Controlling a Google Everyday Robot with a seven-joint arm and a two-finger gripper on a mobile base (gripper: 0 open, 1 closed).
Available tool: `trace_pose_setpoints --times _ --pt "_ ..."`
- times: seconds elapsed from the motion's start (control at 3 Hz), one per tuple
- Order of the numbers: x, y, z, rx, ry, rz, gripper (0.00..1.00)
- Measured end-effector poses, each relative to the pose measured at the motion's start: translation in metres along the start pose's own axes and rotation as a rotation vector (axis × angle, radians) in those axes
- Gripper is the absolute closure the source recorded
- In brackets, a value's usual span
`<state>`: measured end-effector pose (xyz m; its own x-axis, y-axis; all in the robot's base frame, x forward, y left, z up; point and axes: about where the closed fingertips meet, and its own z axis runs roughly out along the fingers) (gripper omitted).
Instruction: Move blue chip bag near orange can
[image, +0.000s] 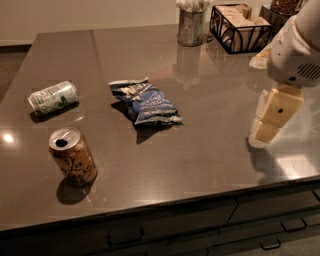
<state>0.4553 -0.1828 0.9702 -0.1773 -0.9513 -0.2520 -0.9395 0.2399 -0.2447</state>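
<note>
Camera view looks down across a dark glossy table (200, 150), with drawer fronts (165, 230) showing under its front edge. Closest to that front edge, toward the front-left corner, the orange can (73, 156) stands upright with its silver top and opening facing up.

My gripper (272, 117) hangs over the right side of the table, a little in from the front-right corner, below the white housing of my arm (295, 50). Whether my jaws are apart or together I cannot tell, and they hold nothing that I can see.

Further back, about midway between the left and right edges, the blue chip bag (149, 102) lies flat and crumpled. It sits apart from the orange can, beyond it and to its right, and well apart from my gripper.

Near the left edge, at about the same depth as the bag, a white-and-green can (52, 97) lies on its side.

Along the far edge toward the far-right corner stand a metal cup (191, 27) and, just to its right, a black wire basket (240, 30).
</note>
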Motion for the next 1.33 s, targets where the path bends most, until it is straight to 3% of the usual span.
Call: trace_pose_setpoints --times 0.67,1.33 --pt "-0.062 -0.014 0.070 -0.095 -0.068 -0.039 0.00" --pt "-0.102 -0.027 0.125 -0.137 -0.139 -0.008 0.00"
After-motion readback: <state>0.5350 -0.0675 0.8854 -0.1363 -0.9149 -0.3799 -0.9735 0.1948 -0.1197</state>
